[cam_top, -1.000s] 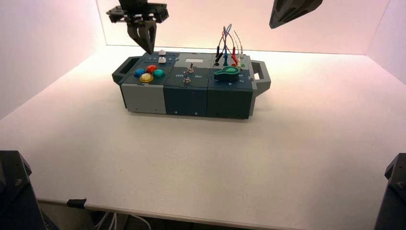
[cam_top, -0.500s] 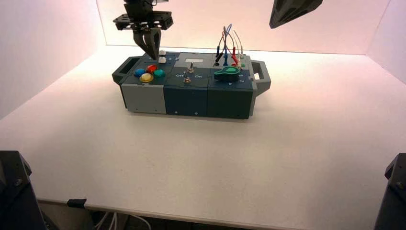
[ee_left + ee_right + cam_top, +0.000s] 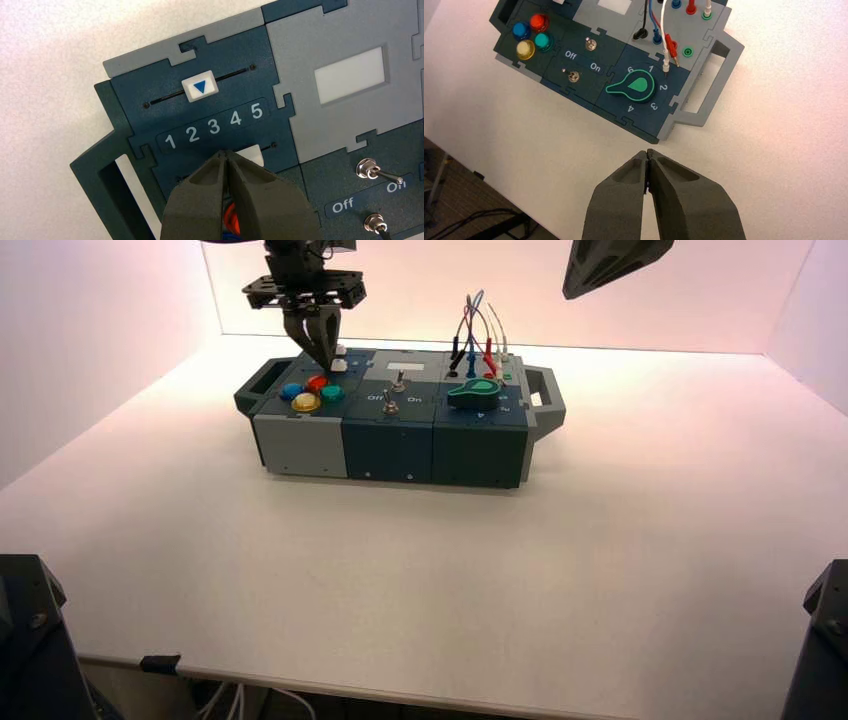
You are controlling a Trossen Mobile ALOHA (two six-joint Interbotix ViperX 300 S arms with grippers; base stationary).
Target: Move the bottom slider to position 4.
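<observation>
We found the box (image 3: pixel 388 420) standing toward the far side of the table (image 3: pixel 430 570), left of centre, and we noted the right gripper (image 3: pixel 647 152) idle to the right of the left arm, in the air off the box's near side, its fingers pressed together. We observed the left gripper (image 3: pixel 223 154) at the box's left part, its fingers also pressed together and its tips just beside the bottom slider (image 3: pixel 251 155), contact undetermined. That slider, white and partly covered, sat nearer than the top slider (image 3: pixel 200 86) and farther than the red button (image 3: pixel 316 383).
</observation>
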